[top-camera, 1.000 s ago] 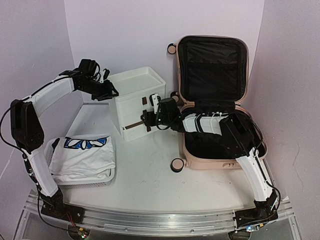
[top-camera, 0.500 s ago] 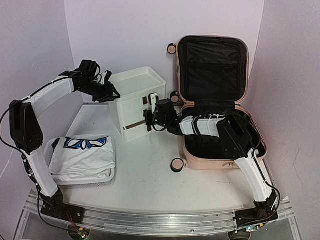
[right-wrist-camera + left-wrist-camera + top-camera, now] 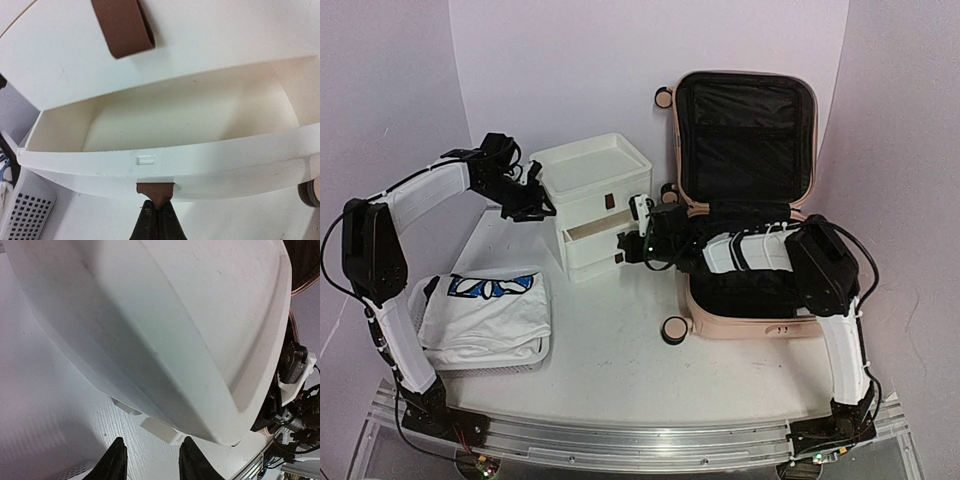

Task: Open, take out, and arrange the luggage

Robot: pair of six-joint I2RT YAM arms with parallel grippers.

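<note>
The luggage, a pale pink hard-shell suitcase (image 3: pixel 752 322), lies open at the right with its black-lined lid (image 3: pixel 745 130) standing upright. My right gripper (image 3: pixel 630 243) reaches left from over the suitcase. It is shut on the brown pull tab (image 3: pixel 155 190) of a drawer in the white drawer unit (image 3: pixel 588 190). That drawer (image 3: pixel 190 115) stands pulled out and is empty inside. In the right wrist view the right gripper (image 3: pixel 156 209) pinches the tab's tip. My left gripper (image 3: pixel 540 203) hovers at the unit's left side. In the left wrist view the left gripper (image 3: pixel 152 460) is open with nothing between its fingers, just off the unit's (image 3: pixel 175 315) side.
A white mesh basket (image 3: pixel 535 352) holding a folded white shirt with blue print (image 3: pixel 485 300) sits at the front left. A caster wheel (image 3: pixel 674 330) sticks out of the suitcase's front left corner. A second brown tab (image 3: pixel 123 27) hangs on the drawer above.
The right gripper has shut on the brown tab and drawn the drawer out toward the suitcase. The left gripper has slid slightly down along the unit's left side.
</note>
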